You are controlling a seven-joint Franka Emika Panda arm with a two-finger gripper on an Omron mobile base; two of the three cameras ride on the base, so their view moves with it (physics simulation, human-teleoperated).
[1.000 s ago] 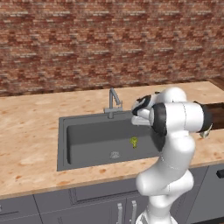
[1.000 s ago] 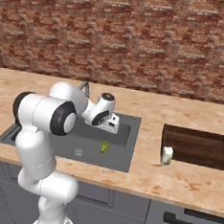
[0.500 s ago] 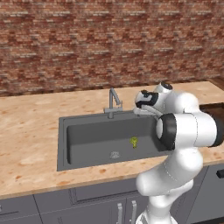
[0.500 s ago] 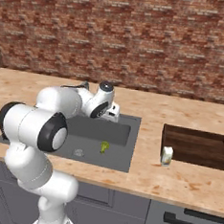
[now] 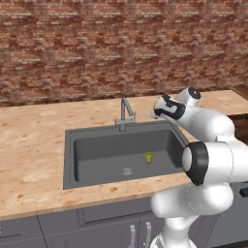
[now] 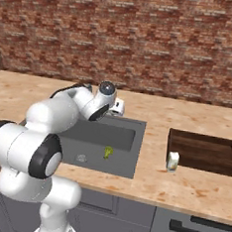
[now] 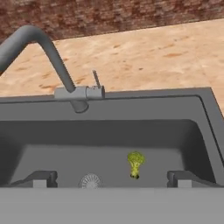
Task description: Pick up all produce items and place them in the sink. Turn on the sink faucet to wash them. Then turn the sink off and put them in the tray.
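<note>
Since a second ago my arm has swung its hand up and back from over the basin toward the rear right corner of the sink [image 5: 72, 145], while the broccoli [image 5: 147, 157] has stayed put on the basin floor. It sits a little right of the round drain [image 5: 127, 171], near it but not touching, and in the hand view I see it upright, stalk down, between my two fingertips [image 7: 41, 178] and well beyond them. My claw [image 7: 109, 179] is spread as wide as it goes and has hold of nothing.

Behind the basin stands the faucet [image 7: 48, 57], its spout angling over the sink and its thin lever [image 7: 96, 79] sticking up from the base; nothing lies between my claw and it. On the bench [image 6: 191, 187] to the right of the sink, the wooden tray [image 6: 204, 151] lies flat, with a small cream carton [image 6: 172, 161] standing just in front of its near left corner.

My forearm reaches across the right edge of the sink, the hand [image 5: 167, 107] hovering above the rim just right of the faucet.
</note>
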